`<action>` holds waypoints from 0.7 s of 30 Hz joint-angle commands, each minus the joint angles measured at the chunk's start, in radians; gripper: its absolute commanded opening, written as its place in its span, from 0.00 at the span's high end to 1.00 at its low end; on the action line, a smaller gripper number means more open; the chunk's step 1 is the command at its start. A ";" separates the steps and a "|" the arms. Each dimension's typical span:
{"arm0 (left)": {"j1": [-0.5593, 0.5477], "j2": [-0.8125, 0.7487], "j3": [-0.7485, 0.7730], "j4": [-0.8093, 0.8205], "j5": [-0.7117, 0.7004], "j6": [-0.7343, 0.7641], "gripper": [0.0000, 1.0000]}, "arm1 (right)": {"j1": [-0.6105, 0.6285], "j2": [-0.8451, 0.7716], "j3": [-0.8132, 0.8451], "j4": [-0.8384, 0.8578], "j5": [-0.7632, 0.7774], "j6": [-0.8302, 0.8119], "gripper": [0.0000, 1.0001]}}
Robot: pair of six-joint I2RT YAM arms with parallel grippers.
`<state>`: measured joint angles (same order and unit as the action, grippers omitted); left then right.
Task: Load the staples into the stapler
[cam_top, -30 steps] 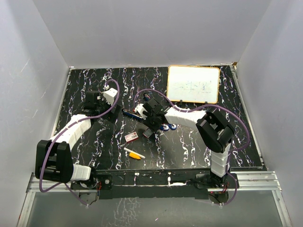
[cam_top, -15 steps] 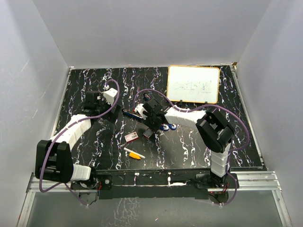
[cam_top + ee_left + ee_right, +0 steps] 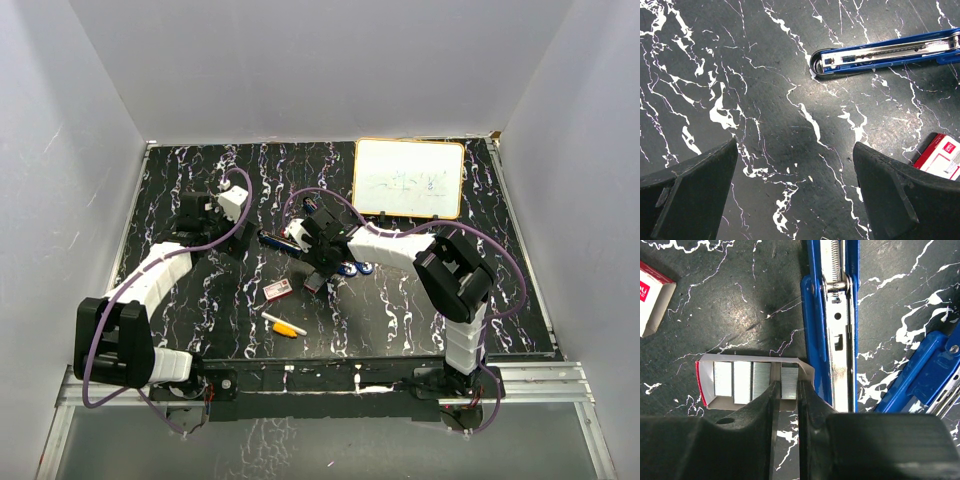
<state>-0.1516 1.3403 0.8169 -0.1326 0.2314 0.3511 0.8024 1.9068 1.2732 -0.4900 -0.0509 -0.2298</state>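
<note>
**Right fingers pinch a staple strip beside the opened stapler**

Seen from above, the left arm (image 3: 160, 265) reaches toward 1 o'clock. The left fingers (image 3: 695, 185) are spread wide over the black marbled bench (image 3: 400, 310), with nothing between them. In the left wrist view the blue stapler (image 3: 885, 50) lies at 1 o'clock with its metal channel facing up. A corner of the red-and-white box (image 3: 279, 290) shows at 4 o'clock.

In the overhead view the box lies near the bench's middle. A yellow-and-white marker (image 3: 284, 324) lies just at 6 o'clock of it, apart from it.

In the right wrist view an open cardboard tray (image 3: 702, 382) with a red edge holds the staples (image 3: 742, 382), four silvery strips side by side. The right fingers (image 3: 810, 407) are drawn close together, one on each side of the rightmost strip and touching it. The stapler's open channel runs from 12 to 6 o'clock just at 3 o'clock of the tray. A second blue part of the stapler slants off at 4 o'clock.

A whiteboard (image 3: 409, 178) lies at 1 o'clock on the bench, well apart from everything else.
</note>
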 commanded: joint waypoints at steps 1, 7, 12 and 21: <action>0.003 -0.051 -0.002 -0.010 -0.005 0.009 0.03 | -0.005 -0.028 0.021 0.058 0.016 -0.001 0.86; 0.002 -0.049 0.017 -0.026 -0.010 -0.003 0.03 | -0.011 -0.056 0.038 0.061 -0.012 -0.013 0.88; 0.003 -0.047 0.031 -0.031 -0.032 -0.016 0.03 | -0.015 -0.082 0.041 0.060 -0.042 -0.027 0.89; 0.002 -0.041 0.033 -0.029 -0.034 -0.020 0.03 | -0.020 -0.106 0.029 0.060 -0.122 -0.052 0.89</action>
<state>-0.1516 1.3304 0.8188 -0.1440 0.1978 0.3378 0.7883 1.8545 1.2736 -0.4850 -0.1223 -0.2596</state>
